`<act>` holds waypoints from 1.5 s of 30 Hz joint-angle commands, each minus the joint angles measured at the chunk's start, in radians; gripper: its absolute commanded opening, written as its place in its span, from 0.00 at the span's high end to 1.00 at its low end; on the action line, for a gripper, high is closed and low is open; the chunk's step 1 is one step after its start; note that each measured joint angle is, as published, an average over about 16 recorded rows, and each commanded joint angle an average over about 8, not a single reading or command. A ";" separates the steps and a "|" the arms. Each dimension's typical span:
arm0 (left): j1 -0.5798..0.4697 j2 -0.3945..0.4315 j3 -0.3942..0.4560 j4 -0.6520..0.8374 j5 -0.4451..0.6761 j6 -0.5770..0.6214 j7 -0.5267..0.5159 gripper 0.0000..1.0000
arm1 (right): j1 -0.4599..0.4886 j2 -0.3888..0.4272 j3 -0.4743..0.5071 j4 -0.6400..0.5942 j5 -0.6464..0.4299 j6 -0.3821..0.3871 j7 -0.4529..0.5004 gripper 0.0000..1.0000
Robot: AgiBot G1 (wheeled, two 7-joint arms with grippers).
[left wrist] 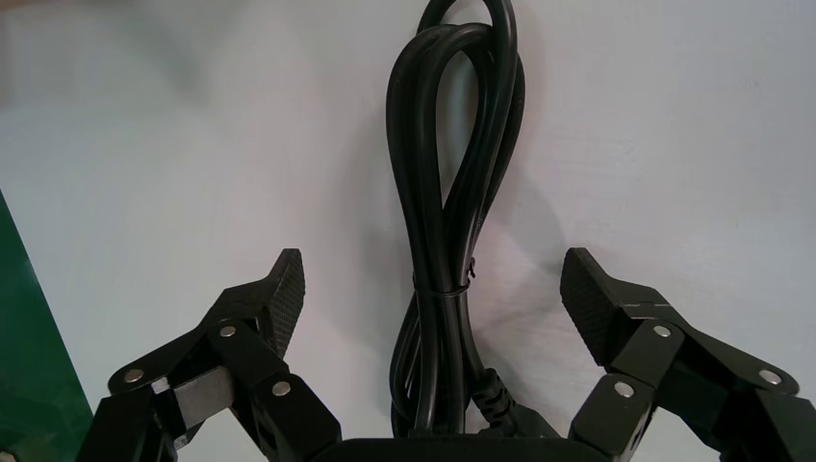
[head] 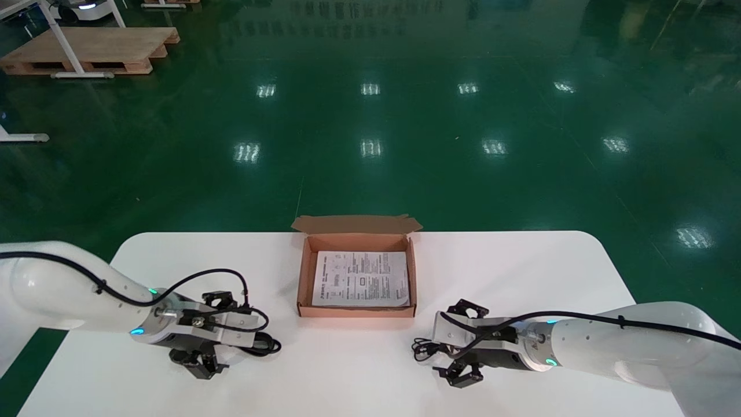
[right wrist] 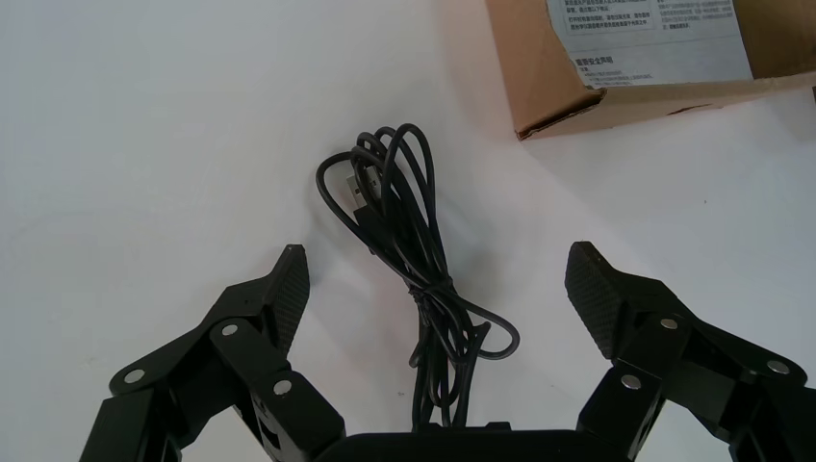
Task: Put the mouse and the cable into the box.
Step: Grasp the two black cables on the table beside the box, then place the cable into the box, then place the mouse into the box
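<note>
Table (head: 521,278) | box (head: 302,278) sheet (head: 359,278) illegible | left gripper (left wrist: 433,279), right gripper (right wrist: 438,274) astride cables (left wrist: 433,192) (right wrist: 404,207)

1. A glossy green floor (head: 405,145) fills the room from nine o'clock through twelve to three.
2. Rows of pale light patches (head: 370,147) gleam on it toward twelve o'clock, and dim reflections darken the far edge.
3. A wooden pallet (head: 116,49) lies flat on the floor at ten o'clock.
4. A white frame leg (head: 63,46) slants across the pallet, its foot bar (head: 81,75) resting on the floor just before it.
5. Another white foot (head: 23,137) lies at nine o'clock, well apart from the pallet.
6. A white worktop (head: 521,272) with rounded corners spans six o'clock.
</note>
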 commanded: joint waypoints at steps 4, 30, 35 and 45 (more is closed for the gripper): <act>0.000 0.000 0.000 0.000 0.000 0.000 0.000 1.00 | -0.003 0.003 0.000 0.008 0.001 -0.002 0.000 1.00; 0.000 0.000 0.000 -0.002 0.000 0.001 0.000 1.00 | -0.007 0.007 0.002 0.020 0.004 -0.006 0.002 1.00; 0.000 0.000 0.000 -0.002 0.000 0.001 0.000 1.00 | -0.007 0.007 0.002 0.020 0.004 -0.006 0.002 1.00; 0.000 0.000 0.000 -0.002 0.000 0.001 0.000 1.00 | -0.006 0.009 0.003 0.019 0.006 -0.006 0.004 1.00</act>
